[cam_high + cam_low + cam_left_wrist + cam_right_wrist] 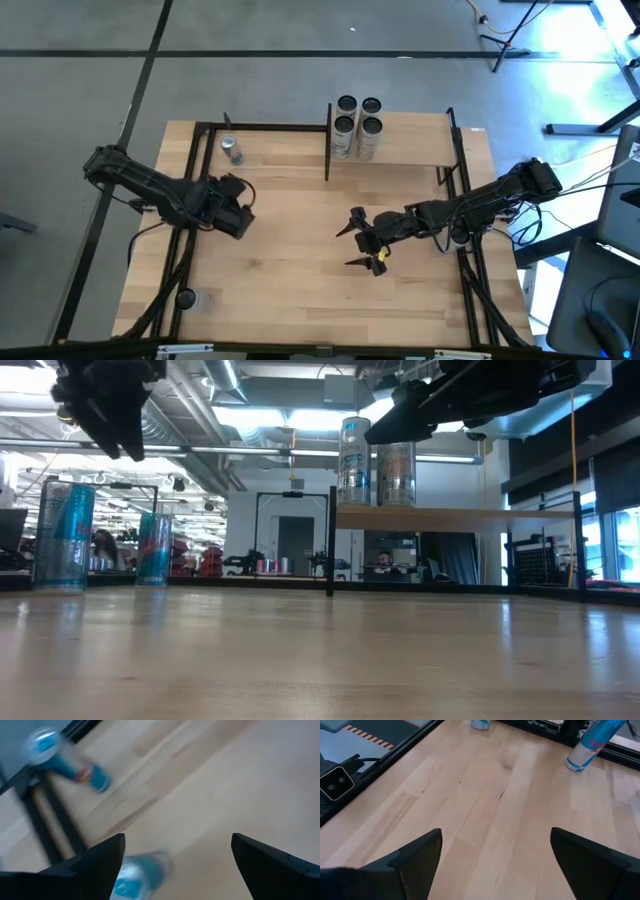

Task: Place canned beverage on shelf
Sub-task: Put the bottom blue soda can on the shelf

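The shelf point(410, 145) is a small light-wood board on black posts at the table's far right. Several cans point(357, 120) stand at its left end and show in the low view point(355, 460). A blue-and-silver can point(232, 149) stands on the table at the far left. A second can point(140, 875) stands under my left gripper point(238, 218), which hides it in the high view. My left gripper point(177, 865) is open and raised above that can without touching it. My right gripper point(352, 243) is open and empty over the table's middle, pointing left point(495, 865).
A black metal frame point(260, 127) runs along the table's far and side edges. A black post point(328, 140) stands at the shelf's left end. Bare tabletop point(300, 290) lies between the arms and toward the near edge. People show in the room beyond the table point(385, 563).
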